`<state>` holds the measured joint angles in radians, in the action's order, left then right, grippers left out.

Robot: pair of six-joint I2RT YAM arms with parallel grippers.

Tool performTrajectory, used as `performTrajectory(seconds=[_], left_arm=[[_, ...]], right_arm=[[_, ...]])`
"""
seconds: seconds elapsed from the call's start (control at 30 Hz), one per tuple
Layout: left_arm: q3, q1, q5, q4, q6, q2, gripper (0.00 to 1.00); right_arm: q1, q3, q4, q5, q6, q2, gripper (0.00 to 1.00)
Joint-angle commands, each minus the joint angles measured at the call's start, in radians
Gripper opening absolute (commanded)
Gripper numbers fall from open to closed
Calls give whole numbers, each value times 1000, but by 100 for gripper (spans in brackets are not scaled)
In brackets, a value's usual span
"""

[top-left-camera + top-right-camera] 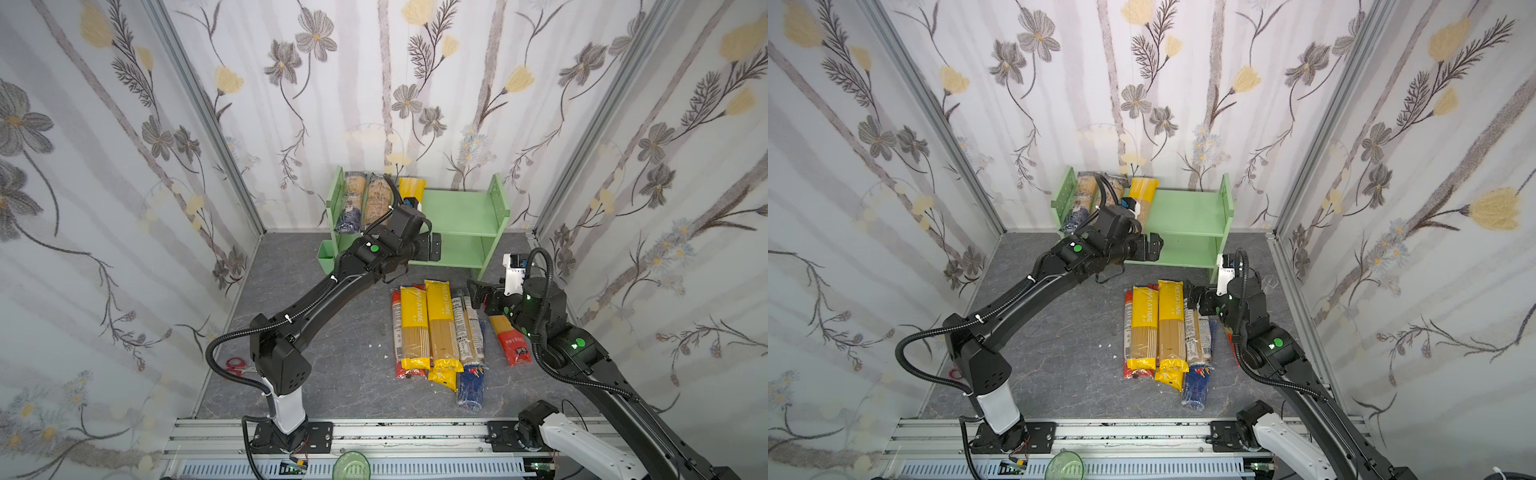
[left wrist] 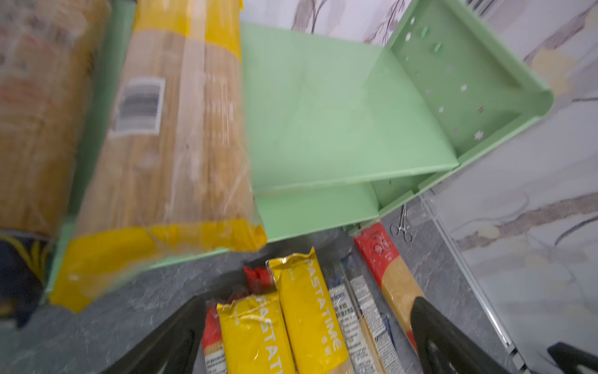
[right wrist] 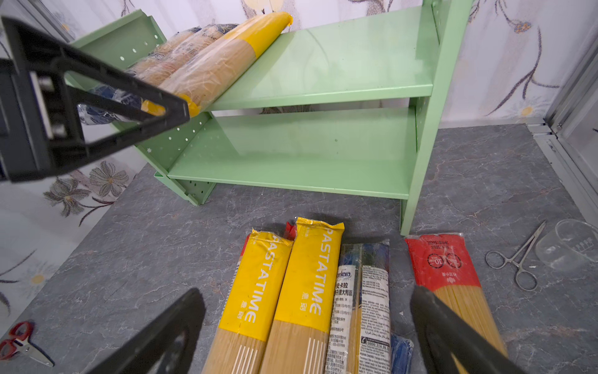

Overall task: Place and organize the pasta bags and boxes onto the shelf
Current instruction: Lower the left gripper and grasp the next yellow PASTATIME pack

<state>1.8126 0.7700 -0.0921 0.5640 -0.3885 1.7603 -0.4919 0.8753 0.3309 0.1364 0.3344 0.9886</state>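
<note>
The mint-green shelf (image 1: 461, 212) (image 3: 323, 64) stands at the back wall. Its top tier holds three pasta packs at the left: two with dark-blue ends (image 1: 353, 199) and a yellow-ended one (image 1: 411, 187) (image 2: 174, 145). My left gripper (image 1: 432, 248) (image 2: 307, 304) hangs open and empty just in front of that yellow-ended pack. On the floor lie two yellow PASTATIME bags (image 1: 442, 324) (image 3: 310, 275), blue-ended clear bags (image 1: 469, 332) (image 3: 372, 291) and a red-ended bag (image 1: 513, 343) (image 3: 443, 262). My right gripper (image 1: 478, 296) (image 3: 305, 294) is open and empty over their far ends.
Steel forceps (image 3: 517, 262) and a clear measuring cup (image 3: 569, 246) lie right of the red-ended bag. Red scissors (image 1: 235, 365) sit by the left arm's base. A small green cup (image 1: 326, 257) hangs on the shelf's left side. Patterned walls close in on three sides.
</note>
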Motion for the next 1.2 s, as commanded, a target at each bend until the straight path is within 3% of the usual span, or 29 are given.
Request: performTrajectory(seconds=[0.0, 0.23, 0.53, 0.9, 1.17], left_arm=[[-153, 5, -23, -99, -27, -82, 100], [-584, 18, 33, -327, -133, -306, 100], [-907, 154, -36, -474, -264, -382, 100], [-983, 301, -97, -510, -329, -281, 100], [-977, 321, -129, -513, -343, -162, 100]], right_arm=[[-3, -25, 26, 3, 25, -15, 100], [-14, -94, 49, 21, 69, -35, 100], [-71, -208, 16, 49, 141, -37, 100], [-129, -222, -9, 82, 167, -22, 100], [-145, -240, -29, 78, 176, -38, 100]])
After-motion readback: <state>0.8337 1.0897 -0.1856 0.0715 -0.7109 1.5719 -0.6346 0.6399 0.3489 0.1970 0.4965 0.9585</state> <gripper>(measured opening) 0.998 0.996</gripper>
